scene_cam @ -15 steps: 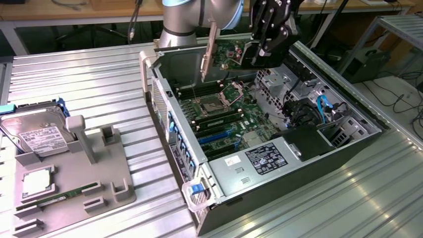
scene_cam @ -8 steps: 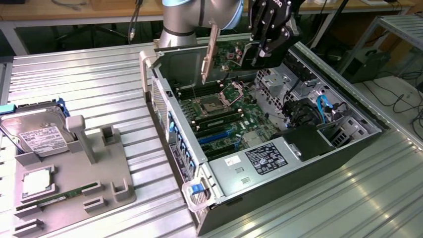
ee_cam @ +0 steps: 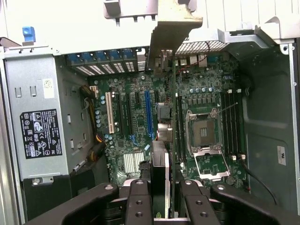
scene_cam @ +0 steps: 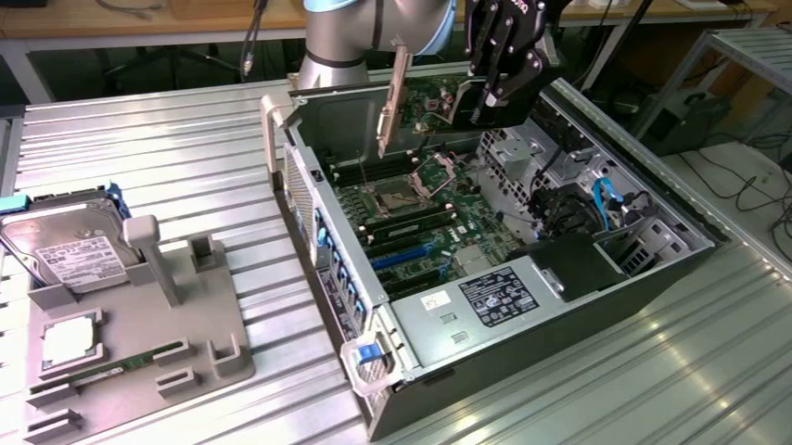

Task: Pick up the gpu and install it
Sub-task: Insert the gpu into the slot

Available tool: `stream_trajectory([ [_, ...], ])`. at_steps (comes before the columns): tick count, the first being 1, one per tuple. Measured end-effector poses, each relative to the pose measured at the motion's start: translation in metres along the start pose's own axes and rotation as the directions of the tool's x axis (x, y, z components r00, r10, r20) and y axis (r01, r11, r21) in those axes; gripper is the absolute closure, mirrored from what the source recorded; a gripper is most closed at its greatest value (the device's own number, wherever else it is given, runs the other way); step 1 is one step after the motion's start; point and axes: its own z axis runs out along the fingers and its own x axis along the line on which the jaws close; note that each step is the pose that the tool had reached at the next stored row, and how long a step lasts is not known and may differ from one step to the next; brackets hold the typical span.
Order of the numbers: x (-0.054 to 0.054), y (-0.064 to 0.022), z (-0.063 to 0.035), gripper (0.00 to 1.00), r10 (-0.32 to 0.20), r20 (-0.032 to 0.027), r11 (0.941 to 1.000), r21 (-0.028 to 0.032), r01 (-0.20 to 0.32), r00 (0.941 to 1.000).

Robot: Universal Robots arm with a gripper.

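Above the open computer case (scene_cam: 594, 345), the tool (scene_cam: 492, 95) is clamped on the gpu (scene_cam: 399, 93), which hangs below it

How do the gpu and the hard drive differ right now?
The gpu hangs edge-down in the gripper above the open case; the hard drive rests on the grey tray. The gpu is a thin card with a long bracket; the hard drive is a silver box with a white label. Neither is installed yet.
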Motion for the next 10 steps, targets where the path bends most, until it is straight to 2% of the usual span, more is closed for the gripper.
stream_trajectory([
  [4,-0.001,0.0001,0.0002,0.73,-0.046,-0.0018,0.9989,-0.0012,0.046,0.9989],
  [10,-0.002,0.0001,0.001,0.73,-0.072,-0.0025,0.9974,-0.002,0.072,0.9974],
])
